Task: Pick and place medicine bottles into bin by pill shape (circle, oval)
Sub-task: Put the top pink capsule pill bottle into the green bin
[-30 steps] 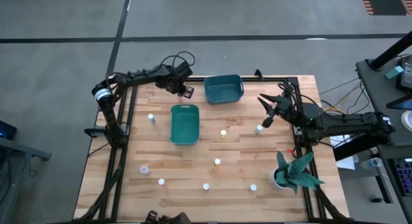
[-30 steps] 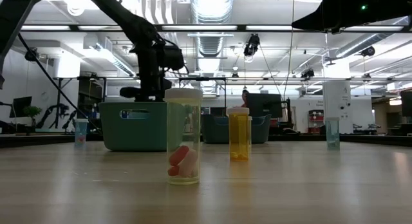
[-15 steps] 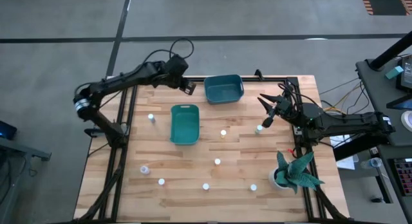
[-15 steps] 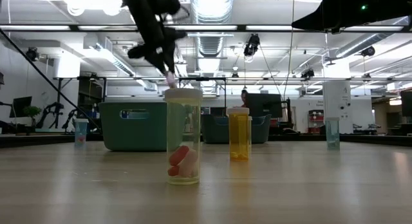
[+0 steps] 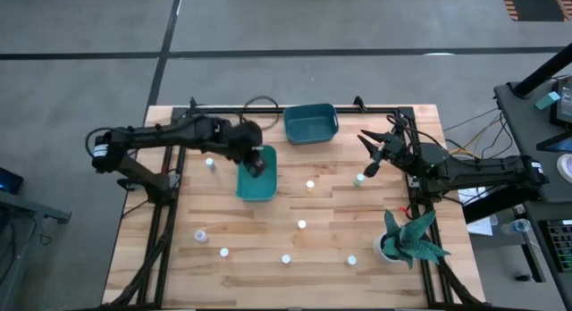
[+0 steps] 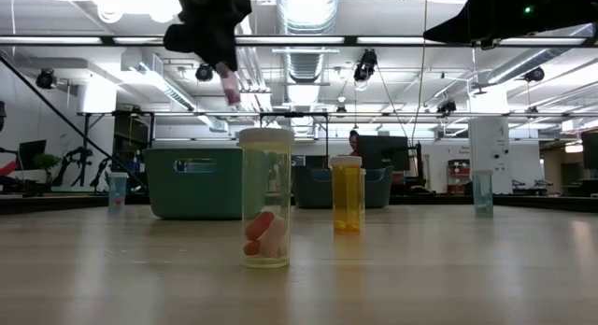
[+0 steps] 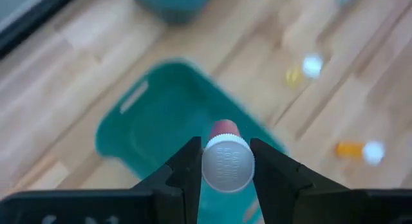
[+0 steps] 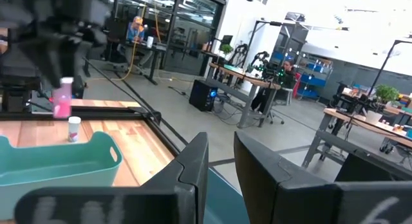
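My left gripper [image 5: 256,161] hangs over the nearer teal bin [image 5: 256,179], shut on a small pink medicine bottle [image 7: 224,129] with a white cap. The low view shows that bottle [image 6: 227,85] high above the table, and the right wrist view shows it [image 8: 62,100] above a bin. A second teal bin [image 5: 310,122] stands at the far edge. Other medicine bottles stand upright on the wood, among them one [image 5: 210,163] left of the near bin, one [image 5: 310,185] and one [image 5: 302,225]. My right gripper [image 5: 369,154] waits nearly shut at the right, above the table. My left gripper pinches the pink bottle at its white cap [image 7: 211,165] between the two fingers, one on each side. The fingers slant down from the table's left side. The bottle's pink body sticks out past the fingertips, tilted, lifted clear above the bin.
A teal-leaved plant [image 5: 411,239] in a white pot stands at the near right corner. More bottles stand along the near edge, such as one [image 5: 201,235] and one [image 5: 352,260]. A bottle [image 5: 359,179] stands just below my right gripper. In the low view a clear bottle [image 6: 266,199] and an orange one [image 6: 347,194] stand close.
My left gripper has risen and swung from the far edge beside the far bin toward the near side, to above the nearer bin, rolling its wrist. The pink bottle has stayed in its hold, clear of the table.
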Controlling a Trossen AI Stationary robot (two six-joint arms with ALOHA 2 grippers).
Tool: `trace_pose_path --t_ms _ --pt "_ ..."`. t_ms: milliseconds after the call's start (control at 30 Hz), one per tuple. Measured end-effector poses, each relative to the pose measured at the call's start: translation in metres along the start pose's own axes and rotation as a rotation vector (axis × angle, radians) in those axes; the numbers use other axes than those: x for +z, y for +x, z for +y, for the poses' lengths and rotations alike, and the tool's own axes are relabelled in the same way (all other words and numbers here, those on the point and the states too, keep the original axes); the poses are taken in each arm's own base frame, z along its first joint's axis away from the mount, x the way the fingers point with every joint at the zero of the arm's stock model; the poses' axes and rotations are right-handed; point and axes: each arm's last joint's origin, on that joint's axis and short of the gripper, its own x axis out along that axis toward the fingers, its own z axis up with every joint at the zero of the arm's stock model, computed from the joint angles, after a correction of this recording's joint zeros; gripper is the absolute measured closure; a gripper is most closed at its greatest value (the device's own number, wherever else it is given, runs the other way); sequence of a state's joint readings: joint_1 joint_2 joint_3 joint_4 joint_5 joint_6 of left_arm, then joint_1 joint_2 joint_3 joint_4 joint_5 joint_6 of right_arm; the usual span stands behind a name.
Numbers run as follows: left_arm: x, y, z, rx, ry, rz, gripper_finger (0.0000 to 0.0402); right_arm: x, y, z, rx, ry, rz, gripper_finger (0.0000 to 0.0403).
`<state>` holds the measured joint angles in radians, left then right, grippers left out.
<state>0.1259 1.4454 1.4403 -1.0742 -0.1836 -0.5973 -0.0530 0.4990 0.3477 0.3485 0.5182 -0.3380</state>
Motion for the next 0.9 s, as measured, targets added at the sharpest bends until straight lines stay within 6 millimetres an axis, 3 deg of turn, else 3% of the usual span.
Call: trace_pose_path --t_ms 433,900 --pt "-0.008 0.046 -0.018 0.082 0.103 0.151 0.0306 0.000 0.000 0.000 -0.001 -0.003 -0.001 0.0337" --pt "-0.017 0.073 -0.015 0.139 0.129 0.179 0.0306 0.000 0.000 0.000 0.000 -0.012 0.000 0.0337"
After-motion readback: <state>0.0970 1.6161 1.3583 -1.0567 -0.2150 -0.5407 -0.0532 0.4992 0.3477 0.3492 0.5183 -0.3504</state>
